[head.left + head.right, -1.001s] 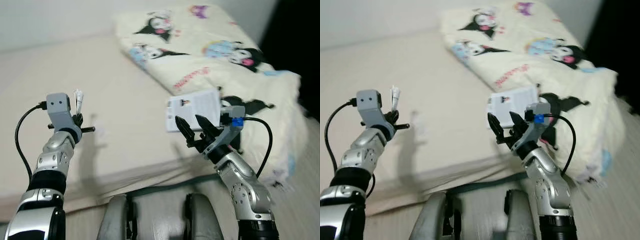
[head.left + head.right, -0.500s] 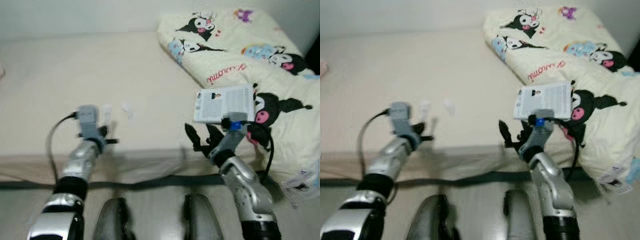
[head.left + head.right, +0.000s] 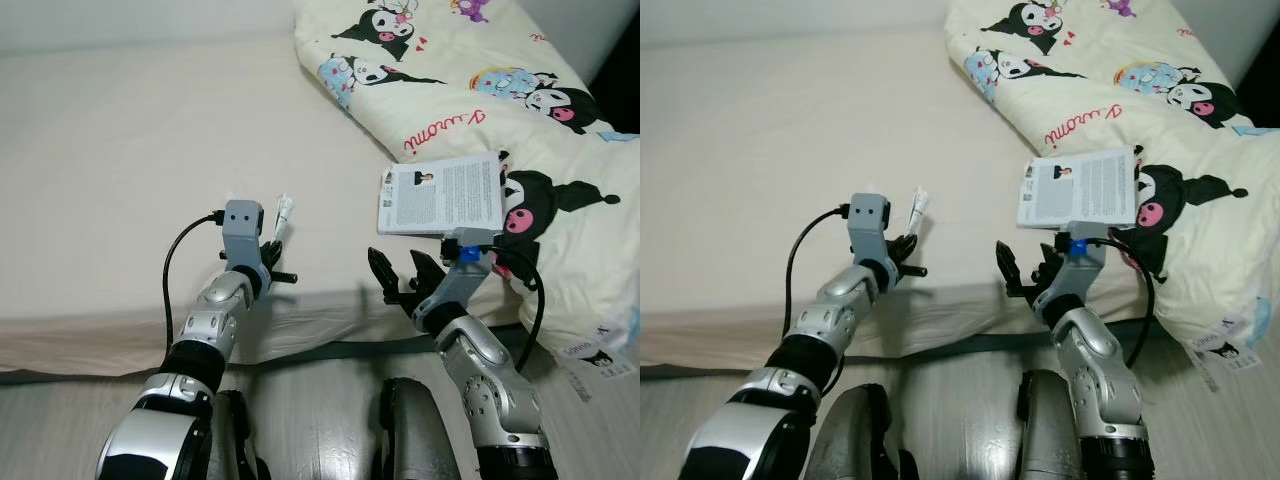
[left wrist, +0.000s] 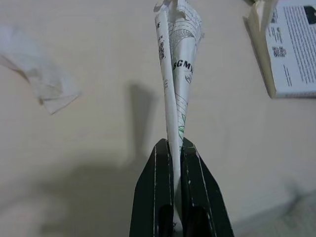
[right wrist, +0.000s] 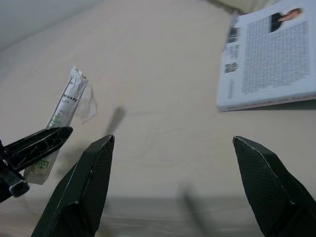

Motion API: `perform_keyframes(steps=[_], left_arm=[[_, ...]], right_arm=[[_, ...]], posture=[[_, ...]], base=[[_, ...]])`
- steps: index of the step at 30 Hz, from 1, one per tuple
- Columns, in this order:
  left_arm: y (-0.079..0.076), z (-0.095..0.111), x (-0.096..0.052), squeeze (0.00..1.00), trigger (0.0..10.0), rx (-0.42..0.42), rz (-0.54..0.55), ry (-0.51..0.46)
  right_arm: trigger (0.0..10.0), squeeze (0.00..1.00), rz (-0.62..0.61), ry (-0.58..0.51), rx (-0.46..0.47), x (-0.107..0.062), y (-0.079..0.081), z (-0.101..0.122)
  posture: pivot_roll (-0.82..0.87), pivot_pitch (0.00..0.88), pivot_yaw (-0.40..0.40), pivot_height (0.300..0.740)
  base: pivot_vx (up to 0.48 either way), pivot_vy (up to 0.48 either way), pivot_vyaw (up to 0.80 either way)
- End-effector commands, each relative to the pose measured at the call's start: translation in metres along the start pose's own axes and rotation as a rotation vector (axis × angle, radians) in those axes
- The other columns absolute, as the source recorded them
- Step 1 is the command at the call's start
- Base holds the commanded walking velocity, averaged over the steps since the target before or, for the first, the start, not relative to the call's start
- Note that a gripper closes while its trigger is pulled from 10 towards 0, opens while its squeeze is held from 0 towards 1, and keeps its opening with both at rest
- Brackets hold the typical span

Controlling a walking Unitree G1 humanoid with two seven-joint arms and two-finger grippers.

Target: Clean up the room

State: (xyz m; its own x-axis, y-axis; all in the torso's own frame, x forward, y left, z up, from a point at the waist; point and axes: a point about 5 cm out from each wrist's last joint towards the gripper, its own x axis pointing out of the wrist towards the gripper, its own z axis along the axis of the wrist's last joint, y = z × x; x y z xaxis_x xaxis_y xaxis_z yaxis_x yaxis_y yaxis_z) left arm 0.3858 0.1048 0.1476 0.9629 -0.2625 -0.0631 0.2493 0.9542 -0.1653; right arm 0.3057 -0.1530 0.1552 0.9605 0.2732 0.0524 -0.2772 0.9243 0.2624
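Left gripper (image 4: 175,163): we have it pinched on the bottom end of a thin printed wrapper (image 4: 178,64), held upright over the near edge of the bed (image 3: 120,180). Right gripper (image 3: 402,277): fingers spread wide, nothing held, near the booklet (image 3: 443,193) resting on the patterned quilt (image 3: 470,90). A crumpled tissue (image 4: 42,81) lies on the sheet beyond the wrapper. Risk: our hold is narrow, so a quick swing may let the wrapper slip free; the right gripper's reach may push the booklet deeper into the quilt.
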Motion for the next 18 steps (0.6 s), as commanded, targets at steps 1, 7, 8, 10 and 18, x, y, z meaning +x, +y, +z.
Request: perform_keyframes(steps=[1, 7, 8, 10, 18], left_arm=[[0.002, 0.005, 0.003, 0.00, 10.0, -0.002, 0.061, -0.023], [0.001, 0.021, 0.011, 0.00, 10.0, 0.073, 0.143, -0.044], [0.001, 0.021, 0.011, 0.00, 10.0, 0.073, 0.143, -0.044], [0.004, 0.023, 0.012, 0.00, 10.0, 0.099, 0.174, -0.042], [0.043, 0.019, 0.004, 0.00, 10.0, 0.228, 0.381, 0.041]], right_arm=[[10.0, 0.00, 0.006, 0.013, 0.010, -0.004, 0.006, -0.004], [10.0, 0.00, -0.009, 0.023, 0.015, -0.016, 0.009, -0.007], [10.0, 0.00, -0.009, 0.023, 0.015, -0.016, 0.009, -0.007], [10.0, 0.00, -0.013, 0.025, 0.019, -0.018, 0.009, -0.007], [10.0, 0.00, -0.021, 0.028, 0.025, -0.021, 0.014, -0.004]], posture=[[-0.11, 0.282, 0.090, 0.575], [-0.14, 0.323, 0.098, 0.575], [-0.14, 0.323, 0.098, 0.575], [-0.14, 0.338, 0.098, 0.575], [-0.14, 0.389, 0.096, 0.575]], base=[[0.000, 0.000, 0.00], [0.000, 0.000, 0.00], [0.000, 0.000, 0.00], [0.000, 0.000, 0.00], [0.000, 0.000, 0.00]])
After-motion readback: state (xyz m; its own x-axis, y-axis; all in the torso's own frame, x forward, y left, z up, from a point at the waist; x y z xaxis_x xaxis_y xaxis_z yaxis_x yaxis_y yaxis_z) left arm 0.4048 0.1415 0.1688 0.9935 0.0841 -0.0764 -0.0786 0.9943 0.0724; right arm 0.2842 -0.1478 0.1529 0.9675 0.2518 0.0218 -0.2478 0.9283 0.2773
